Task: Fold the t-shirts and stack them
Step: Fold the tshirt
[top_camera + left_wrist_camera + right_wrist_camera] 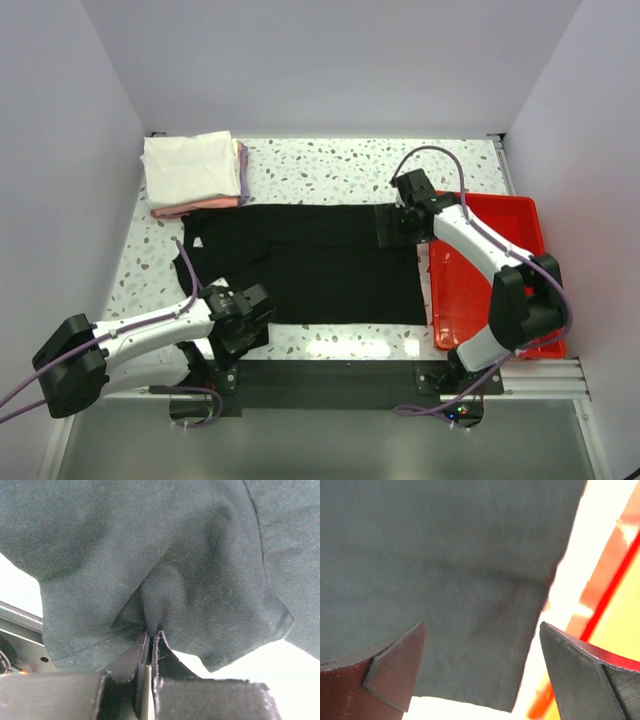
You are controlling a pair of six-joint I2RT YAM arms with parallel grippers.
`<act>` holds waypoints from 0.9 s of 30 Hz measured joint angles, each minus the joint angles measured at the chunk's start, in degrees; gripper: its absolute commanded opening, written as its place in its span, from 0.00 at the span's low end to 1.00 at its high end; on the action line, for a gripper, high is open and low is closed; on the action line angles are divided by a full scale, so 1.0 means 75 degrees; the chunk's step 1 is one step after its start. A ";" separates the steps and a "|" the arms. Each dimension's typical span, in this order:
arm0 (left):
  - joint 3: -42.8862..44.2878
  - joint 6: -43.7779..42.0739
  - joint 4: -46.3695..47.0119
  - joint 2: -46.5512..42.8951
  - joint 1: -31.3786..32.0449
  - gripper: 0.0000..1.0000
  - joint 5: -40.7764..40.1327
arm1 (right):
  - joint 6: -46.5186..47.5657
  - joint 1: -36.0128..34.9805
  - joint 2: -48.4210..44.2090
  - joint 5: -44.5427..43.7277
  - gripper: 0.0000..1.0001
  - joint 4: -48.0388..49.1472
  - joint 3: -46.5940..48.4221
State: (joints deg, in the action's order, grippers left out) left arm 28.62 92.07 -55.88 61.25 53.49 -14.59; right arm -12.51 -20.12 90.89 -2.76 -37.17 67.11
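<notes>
The left jaws are pinching shut on a bunched fold of the black t-shirt (320,265) at its near-left corner, close to the front edge of the speckled bench (340,165). In the left wrist view the cloth (175,555) is puckering upward from the closed jaws, with a stitched hem running just to their left. The right jaws are standing wide open over the shirt's far-right end, one finger above the flat fabric (445,555) and the other just past its edge, gripping nothing. The shirt itself is lying spread flat across the middle of the bench, stretching from left to right between the two arms.

A stack of folded shirts is sitting at the far-left corner, just beyond the black shirt's left end: a white t-shirt (190,168) on top and a pink t-shirt (195,207) beneath it. A lavender t-shirt (243,170) is showing only as a thin edge along the stack's right side. A red tray (500,270) is resting at the bench's right side, just beside the shirt, and the right arm is covering part of it.

From above, the wrist housings are hiding both sets of fingertips. The right wrist view is blurring, and glare is washing out the bench beside the tray (615,580). Black on black, the shirt's collar and sleeves are proving hard to make out.
</notes>
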 measured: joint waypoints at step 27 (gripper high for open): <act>0.0944 -0.0423 -0.0883 0.0026 -0.0017 0.00 -0.0836 | -0.2165 -0.3453 -0.1236 -0.0714 0.80 -0.2060 -0.2838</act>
State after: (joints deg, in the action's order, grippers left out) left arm 35.70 88.90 -62.50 61.45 53.36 -20.86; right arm -28.75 -46.02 81.62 -8.12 -52.62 45.82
